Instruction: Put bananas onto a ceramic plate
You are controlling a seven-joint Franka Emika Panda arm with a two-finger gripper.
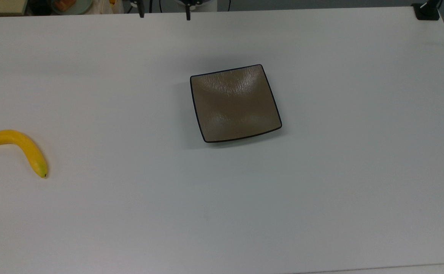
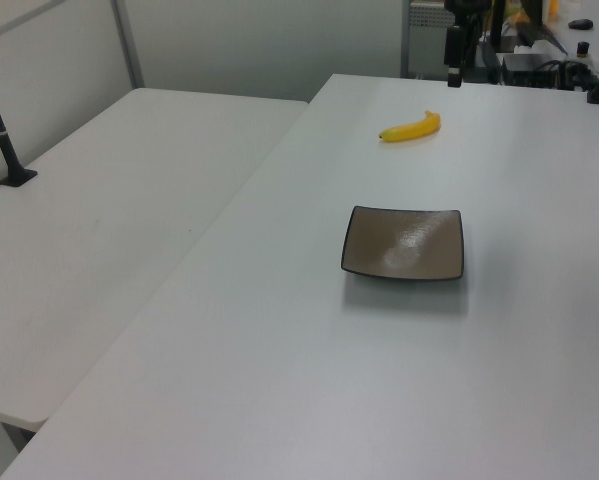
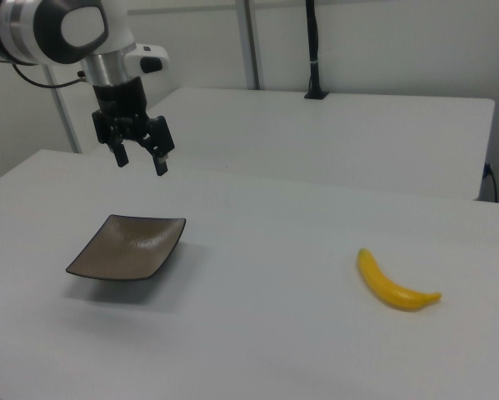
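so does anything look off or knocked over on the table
Nothing stands out. The plate sits flat and bare on the white table, the banana lies intact well apart from it, and the open gripper hangs in the air above the table with nothing in it.

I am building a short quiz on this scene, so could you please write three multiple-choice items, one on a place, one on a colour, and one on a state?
1. Where does the banana lie?
A. on the plate
B. on the table, apart from the plate
C. in the gripper

2. What colour is the plate inside?
A. taupe-brown
B. blue
C. white

3. How is the gripper?
A. shut on the banana
B. open, holding nothing
C. resting on the plate

Answers:
1 B: bare table separates banana and plate.
2 A: the top view shows a brown dish with a dark rim.
3 B: in the right view the fingers stand apart, in the air above the table.
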